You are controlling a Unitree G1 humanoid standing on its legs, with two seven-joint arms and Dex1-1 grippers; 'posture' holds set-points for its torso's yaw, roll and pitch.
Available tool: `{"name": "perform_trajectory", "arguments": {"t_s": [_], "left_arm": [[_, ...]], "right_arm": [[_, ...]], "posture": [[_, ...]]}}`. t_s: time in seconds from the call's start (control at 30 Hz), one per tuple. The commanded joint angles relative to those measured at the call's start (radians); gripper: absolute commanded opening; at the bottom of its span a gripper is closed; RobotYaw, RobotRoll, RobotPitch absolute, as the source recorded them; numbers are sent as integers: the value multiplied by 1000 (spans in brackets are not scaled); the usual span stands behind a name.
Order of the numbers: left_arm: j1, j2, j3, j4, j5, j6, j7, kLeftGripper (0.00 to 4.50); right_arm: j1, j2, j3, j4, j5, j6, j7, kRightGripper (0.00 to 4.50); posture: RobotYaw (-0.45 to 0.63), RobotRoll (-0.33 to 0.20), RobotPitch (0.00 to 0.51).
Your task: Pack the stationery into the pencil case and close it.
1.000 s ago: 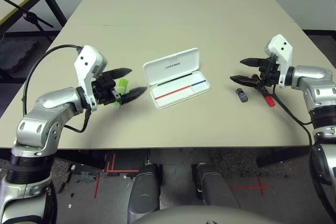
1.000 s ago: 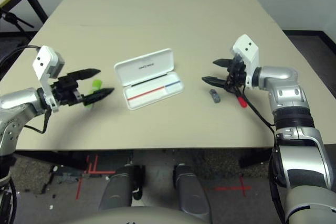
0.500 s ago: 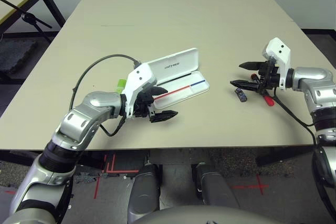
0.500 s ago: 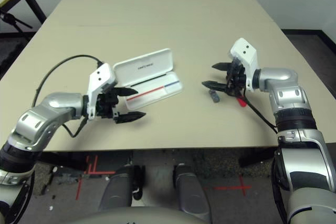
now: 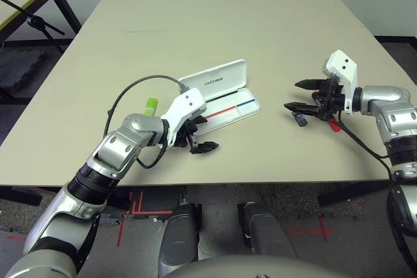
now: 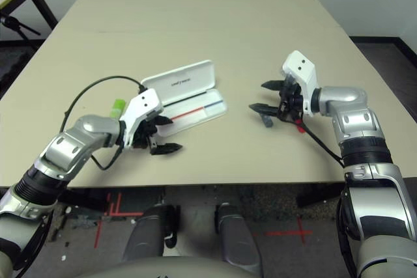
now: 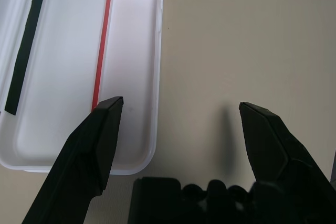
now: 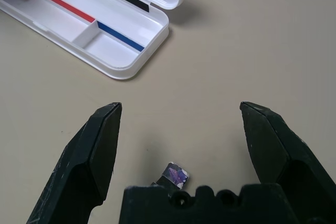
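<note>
My left gripper (image 5: 212, 133) has swung away from the lime-green and white plastic highlighter (image 5: 151, 106) to the near left corner of the flat white hard plastic pencil case (image 5: 218, 81), which lies lid-up on the pale desk (image 5: 195, 17), set in from its front edge. It arrives released and empty, one finger above the tray and the other outside the case's front edge; I can't tell whether it touches. So nothing is packed by that swing: the highlighter remains on the desk, toward its left edge. I judge I'm either lining up to steady the case or need to go back. My right gripper (image 5: 290, 95), also spread wide with nothing in it, has barely moved, over by the tiny dark block (image 5: 300, 120) and the red marker with black cap (image 5: 334, 125), toward the desk's right edge. Pushing lower here could nudge the case.
</note>
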Motion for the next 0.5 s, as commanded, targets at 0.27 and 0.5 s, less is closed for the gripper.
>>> {"name": "perform_trajectory", "arguments": {"t_s": [0.27,0.5], "left_arm": [[-21,-12,-27,33,37,24,-21,4297],[-24,-7,-37,36,42,42,-43,1851]], "right_arm": [[9,-1,7,-15,-6,-6,-8,4500],[18,-4,3,-27,-2,-8,-14,4500]], "posture": [[-9,0,105],[-19,0,105]]}}
